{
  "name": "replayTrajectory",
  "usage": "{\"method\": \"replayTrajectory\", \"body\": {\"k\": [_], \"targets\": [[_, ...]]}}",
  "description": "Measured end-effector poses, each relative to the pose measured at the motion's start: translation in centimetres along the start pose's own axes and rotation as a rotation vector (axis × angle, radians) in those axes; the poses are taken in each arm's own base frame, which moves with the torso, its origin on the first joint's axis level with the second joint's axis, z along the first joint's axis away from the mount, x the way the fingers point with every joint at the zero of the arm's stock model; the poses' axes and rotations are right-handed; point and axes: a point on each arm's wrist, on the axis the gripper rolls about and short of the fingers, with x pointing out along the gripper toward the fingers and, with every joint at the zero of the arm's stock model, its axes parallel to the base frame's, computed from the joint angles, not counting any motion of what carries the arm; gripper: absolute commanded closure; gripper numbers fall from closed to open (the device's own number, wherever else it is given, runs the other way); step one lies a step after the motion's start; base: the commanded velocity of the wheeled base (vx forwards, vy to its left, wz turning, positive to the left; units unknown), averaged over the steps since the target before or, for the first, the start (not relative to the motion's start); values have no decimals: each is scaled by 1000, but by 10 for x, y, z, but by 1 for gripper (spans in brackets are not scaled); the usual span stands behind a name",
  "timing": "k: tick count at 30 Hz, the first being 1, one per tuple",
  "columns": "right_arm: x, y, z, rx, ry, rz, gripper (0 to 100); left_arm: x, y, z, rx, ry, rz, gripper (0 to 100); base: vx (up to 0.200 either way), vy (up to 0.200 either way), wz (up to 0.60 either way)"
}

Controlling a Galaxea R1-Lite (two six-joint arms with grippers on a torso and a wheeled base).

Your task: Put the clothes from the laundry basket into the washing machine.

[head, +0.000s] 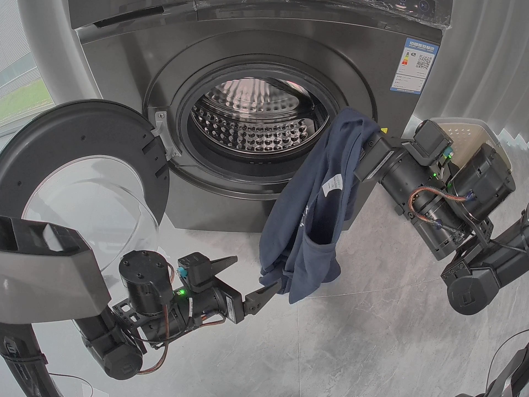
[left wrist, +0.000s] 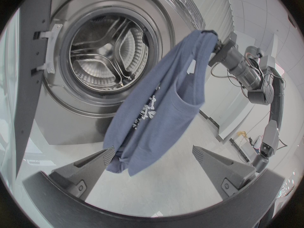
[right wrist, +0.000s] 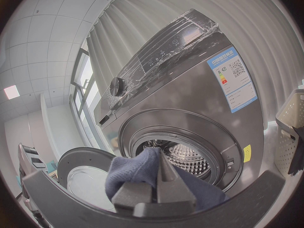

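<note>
A dark blue T-shirt (head: 314, 210) hangs in front of the washing machine (head: 259, 84), just right of its open drum (head: 256, 119). My right gripper (head: 370, 139) is shut on the shirt's top edge; in the right wrist view the cloth (right wrist: 133, 171) bunches between the closed fingers (right wrist: 164, 187). My left gripper (head: 248, 279) is open, low near the floor, with one fingertip (head: 270, 292) touching the shirt's bottom hem. From the left wrist the shirt (left wrist: 164, 105) hangs by one finger (left wrist: 101, 162) and the right gripper (left wrist: 215, 46) holds it up.
The round door (head: 82, 161) stands swung open to the left of the drum. A cream laundry basket (head: 468, 133) sits on the right behind my right arm, with dark cloth (right wrist: 297, 152) at its edge. Grey tiled floor (head: 374, 332) lies in front.
</note>
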Motion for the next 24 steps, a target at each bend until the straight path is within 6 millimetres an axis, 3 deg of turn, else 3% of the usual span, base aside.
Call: {"method": "replayTrajectory", "body": {"k": [10, 24], "targets": [[2, 6, -6, 10, 11, 11, 100, 20, -7, -15, 6, 37, -89, 0, 0, 0, 0], [3, 11, -15, 19, 31, 27, 100, 61, 3, -23, 15, -18, -88, 0, 0, 0, 0]]}}
